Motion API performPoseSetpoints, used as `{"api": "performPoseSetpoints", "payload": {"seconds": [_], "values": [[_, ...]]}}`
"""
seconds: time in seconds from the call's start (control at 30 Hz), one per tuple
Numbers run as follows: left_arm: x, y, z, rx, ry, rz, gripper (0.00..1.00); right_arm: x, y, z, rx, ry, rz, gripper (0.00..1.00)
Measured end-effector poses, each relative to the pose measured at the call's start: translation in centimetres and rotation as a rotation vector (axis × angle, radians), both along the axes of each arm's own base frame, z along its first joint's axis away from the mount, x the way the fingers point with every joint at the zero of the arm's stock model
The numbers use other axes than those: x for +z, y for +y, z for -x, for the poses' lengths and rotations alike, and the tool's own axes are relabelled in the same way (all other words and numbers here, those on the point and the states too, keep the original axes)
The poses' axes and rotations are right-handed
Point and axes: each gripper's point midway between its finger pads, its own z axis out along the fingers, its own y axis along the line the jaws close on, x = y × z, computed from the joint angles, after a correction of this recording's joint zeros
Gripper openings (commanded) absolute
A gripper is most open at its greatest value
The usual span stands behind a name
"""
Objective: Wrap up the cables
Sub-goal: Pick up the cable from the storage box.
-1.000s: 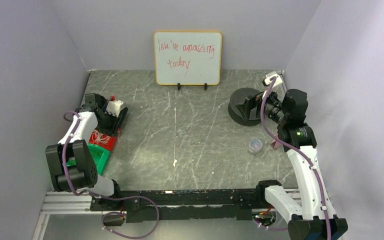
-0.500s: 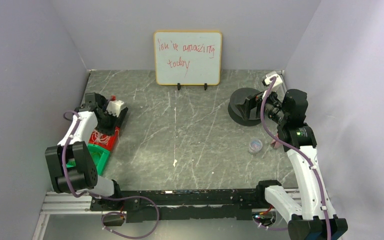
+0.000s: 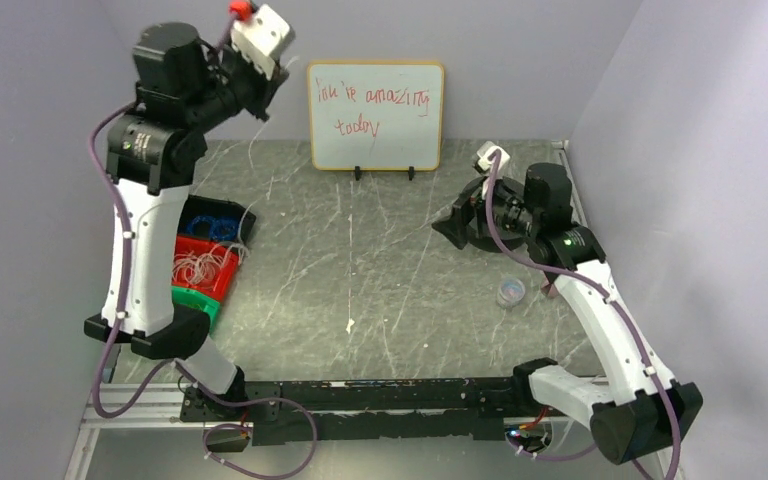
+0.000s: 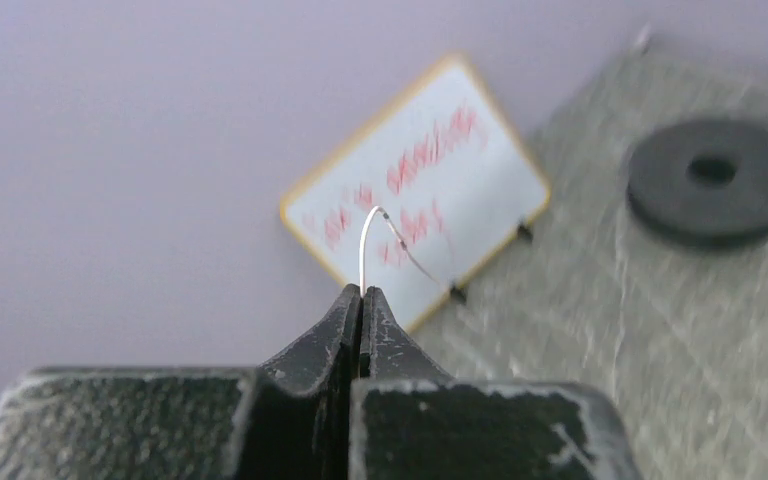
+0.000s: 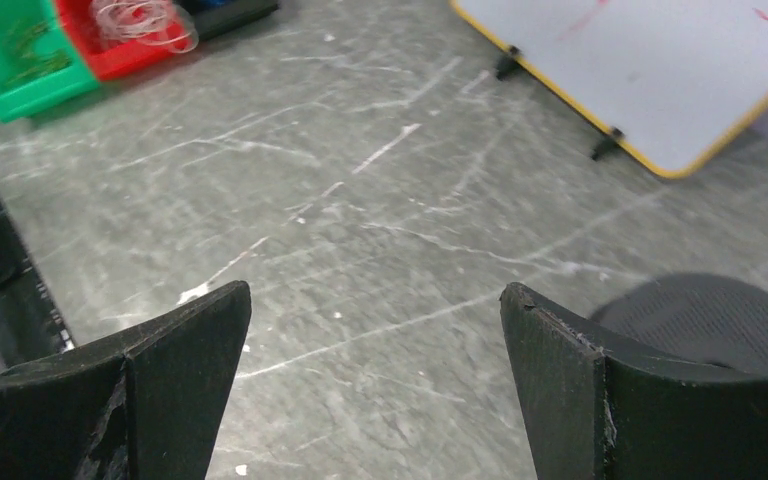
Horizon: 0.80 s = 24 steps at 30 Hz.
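Left claw (image 4: 362, 292) is being kept fully closed, with a single whitish cable (image 4: 364, 245) being pinched between its tips. A second ago this claw was low over the bins at the left of the counter (image 3: 360, 260) and was closing. It is now being held high above the counter, level with the top of the whiteboard (image 3: 376, 115). From this it is being judged that one cable has been picked out of the pile and that the carry towards the black spool (image 3: 475, 225) is being started. The right claw (image 5: 375, 295) is being held wide open with nothing in it, and it has been shifted a little towards the counter's centre, beside the spool.

The gripped cable is being shown as thread-thin and limp. In the left wrist view a short end is rising from the tips, arching over and drooping. In the top view a faint strand is being trailed down towards the bins. Whether its lower end is being lifted clear of the pile cannot be told. The loose cables (image 3: 200, 268) are lying as a tangled heap in the red bin (image 3: 228, 290).
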Motion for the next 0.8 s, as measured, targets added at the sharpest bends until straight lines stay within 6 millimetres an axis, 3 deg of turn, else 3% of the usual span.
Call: {"api": "performPoseSetpoints", "payload": {"seconds": [0.1, 0.2, 0.27, 0.4, 0.53, 0.67, 0.8], "values": [[6.2, -2.3, 2.1, -0.095, -0.128, 0.131, 0.03, 0.3, 1.6, 0.0, 0.081, 0.005, -0.008, 0.99], [7.8, -4.8, 4.7, -0.233, -0.117, 0.223, 0.03, 0.9, 2.5, -0.4, 0.127, -0.010, -0.038, 0.99], [7.4, -6.4, 5.8, -0.321, -0.071, 0.258, 0.02, 1.3, 3.3, -0.5, 0.164, -0.027, -0.071, 0.99], [4.5, -9.0, 6.3, -0.440, 0.071, 0.280, 0.03, 1.5, 4.8, -0.4, 0.239, -0.033, -0.159, 0.99], [-0.4, -10.4, 5.2, -0.466, 0.221, 0.262, 0.03, 2.2, 6.1, -1.2, 0.279, 0.019, -0.240, 0.98], [-6.3, -11.1, 4.5, -0.460, 0.388, 0.245, 0.03, 4.1, 6.8, -2.3, 0.277, 0.042, -0.301, 0.94], [-8.8, -11.6, 4.6, -0.469, 0.478, 0.257, 0.03, 6.1, 7.1, -2.0, 0.295, 0.035, -0.361, 0.92]]}}
